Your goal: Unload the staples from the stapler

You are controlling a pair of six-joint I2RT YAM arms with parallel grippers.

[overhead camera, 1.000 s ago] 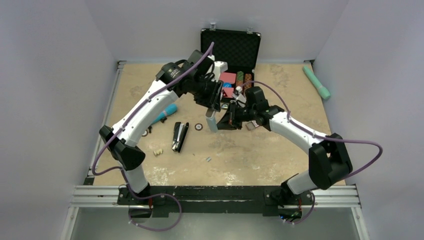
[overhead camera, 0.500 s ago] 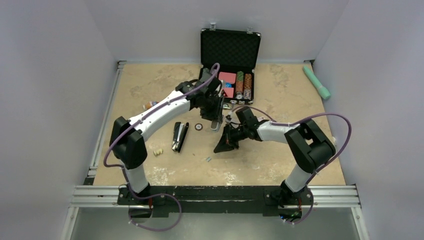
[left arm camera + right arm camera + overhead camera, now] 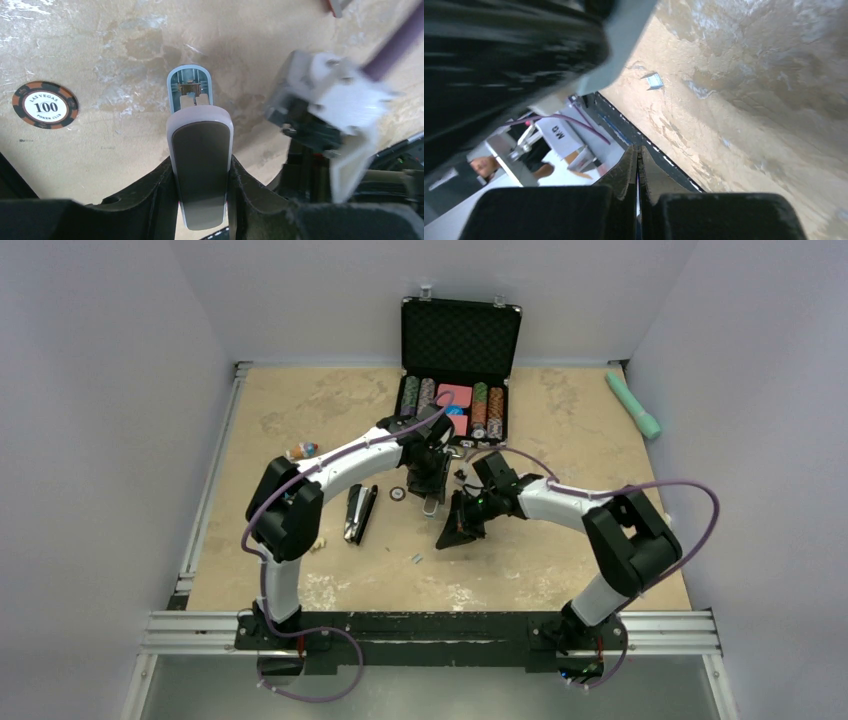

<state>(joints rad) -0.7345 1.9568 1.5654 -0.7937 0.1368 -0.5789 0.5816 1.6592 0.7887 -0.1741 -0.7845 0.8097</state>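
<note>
The left claw (image 3: 201, 175) is clamped on a small grey-blue device (image 3: 200, 145) with a taupe top, its tip pointing down at the table (image 3: 560, 560) near a Las Vegas poker chip (image 3: 45, 105). The right claw (image 3: 455, 528) hangs close by, fingers pinched together on nothing. The black stapler (image 3: 358, 512) lies splayed on the table, left of both claws. The staples (image 3: 416, 558) sit apart from it, nearer the arms' bases.
</note>
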